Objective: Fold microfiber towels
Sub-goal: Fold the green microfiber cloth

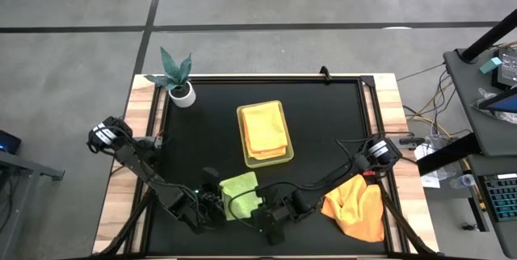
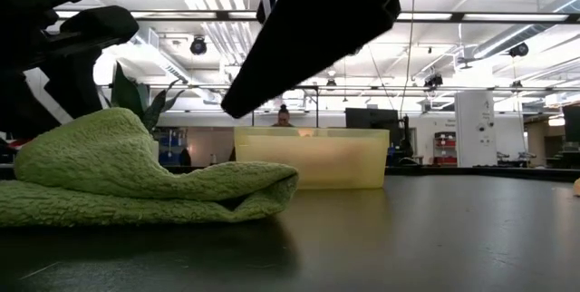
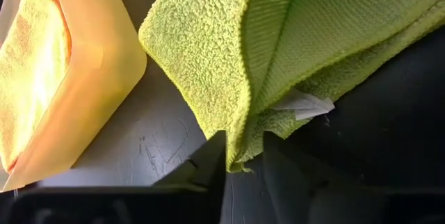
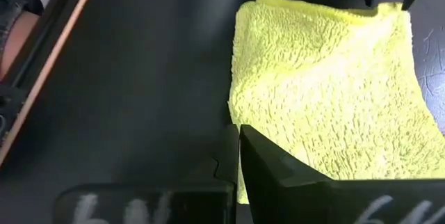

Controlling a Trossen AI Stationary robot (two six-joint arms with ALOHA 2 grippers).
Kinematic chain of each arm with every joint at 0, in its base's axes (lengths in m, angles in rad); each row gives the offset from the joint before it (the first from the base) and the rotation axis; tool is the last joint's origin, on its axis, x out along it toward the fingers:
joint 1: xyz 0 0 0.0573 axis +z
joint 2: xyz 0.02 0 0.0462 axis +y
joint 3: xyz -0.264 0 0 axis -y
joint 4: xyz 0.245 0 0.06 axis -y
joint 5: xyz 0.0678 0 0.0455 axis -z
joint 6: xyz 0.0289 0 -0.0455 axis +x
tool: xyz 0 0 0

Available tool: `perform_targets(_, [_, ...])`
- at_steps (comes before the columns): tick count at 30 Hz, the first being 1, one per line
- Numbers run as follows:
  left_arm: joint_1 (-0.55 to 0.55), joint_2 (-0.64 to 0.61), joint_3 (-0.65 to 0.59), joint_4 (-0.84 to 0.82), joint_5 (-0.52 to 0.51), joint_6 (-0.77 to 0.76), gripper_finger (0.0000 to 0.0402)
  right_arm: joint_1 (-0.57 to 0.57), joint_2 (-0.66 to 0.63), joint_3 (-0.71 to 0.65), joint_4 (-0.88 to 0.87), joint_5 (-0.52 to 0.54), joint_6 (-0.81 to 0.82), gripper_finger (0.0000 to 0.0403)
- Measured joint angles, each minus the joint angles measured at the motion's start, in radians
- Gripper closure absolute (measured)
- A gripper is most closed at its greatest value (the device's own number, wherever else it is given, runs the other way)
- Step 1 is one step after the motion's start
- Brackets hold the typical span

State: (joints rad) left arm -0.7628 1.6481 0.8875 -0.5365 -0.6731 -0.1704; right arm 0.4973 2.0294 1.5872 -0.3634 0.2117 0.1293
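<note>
Near the front edge of the black table [image 1: 323, 131], a little left of its middle, I see the folded light green fuzzy microfiber towel [image 1: 240, 195] lying flat, with the left dark gripper down on it and the right one held above it. My left gripper [image 1: 212, 203] sits at the towel's left side; in its wrist view a folded edge of the towel hangs between its fingers [image 3: 292, 182], and I cannot tell whether they pinch it or have let go. My right gripper [image 1: 265, 210] hovers at the towel's right side with its fingers [image 4: 278, 175] pressed together, above the cloth's edge, nothing caught between them. Toward the table's centre stands the rigid yellow-green rectangular plastic tray [image 1: 245, 161], holding a folded pale yellow towel [image 1: 265, 129]. A crumpled orange towel [image 1: 356, 206] lies at the front right corner. A small potted plant [image 1: 177, 77] stands at the back left corner.
</note>
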Motion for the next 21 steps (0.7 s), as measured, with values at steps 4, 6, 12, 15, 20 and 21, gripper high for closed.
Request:
perform_targets(4, [-0.004, -0.001, 0.001, -0.002, 0.001, -0.012, 0.0265, 0.000, 0.000, -0.017, 0.000, 0.002, -0.001, 0.0394])
perform_targets(6, [-0.010, -0.003, 0.011, -0.005, 0.001, -0.034, 0.0242, 0.001, 0.000, -0.031, 0.000, 0.026, 0.000, 0.0394])
perform_targets(12, [-0.022, -0.014, 0.061, -0.010, 0.033, -0.133, 0.0210, 0.003, -0.036, -0.084, 0.005, 0.078, 0.001, 0.0394])
perform_targets(15, [-0.025, -0.019, 0.100, 0.000, 0.096, -0.237, 0.0208, 0.005, -0.059, -0.124, 0.047, 0.079, 0.001, 0.0394])
perform_targets(20, [-0.026, -0.019, 0.163, 0.013, 0.252, -0.561, 0.0208, 0.009, -0.070, -0.187, 0.128, 0.078, 0.005, 0.0394])
perform_targets(21, [-0.031, -0.018, 0.166, 0.023, 0.278, -0.608, 0.0208, 0.009, -0.071, -0.197, 0.148, 0.077, 0.005, 0.0394])
